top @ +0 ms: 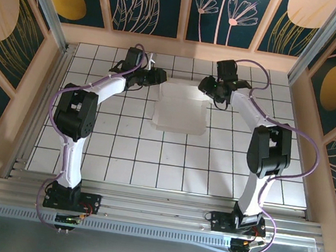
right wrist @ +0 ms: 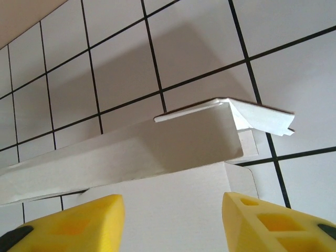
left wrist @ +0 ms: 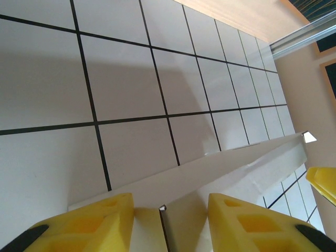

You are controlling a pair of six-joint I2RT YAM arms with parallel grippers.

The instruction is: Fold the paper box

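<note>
Two grippers sit at the far edge of the paper box (top: 182,110), one at each far corner. The box itself lies on the tiled table (top: 118,156) between the arms (white on white, so its outline is faint from above). The left gripper (top: 161,77) is at the box's far-left corner. Through its wrist camera I see its yellow fingers (left wrist: 100,223) spread well apart. A thin raised cardboard edge stands in the gap and, as far as I can tell, touches neither finger, so that claw clamps nothing. From there the box's far wall (left wrist: 247,163) runs away toward the far-right corner, standing up from the tiles. The right gripper (top: 206,87) is at that far-right corner, its fingers (right wrist: 278,223) likewise spread wide above a flat white panel of the box, gripping nothing. Just beyond those fingers the far wall rises from the box's floor. At its end a small corner flap (right wrist: 262,118) is bent outward, tilted over the tiles beside the box.
</note>
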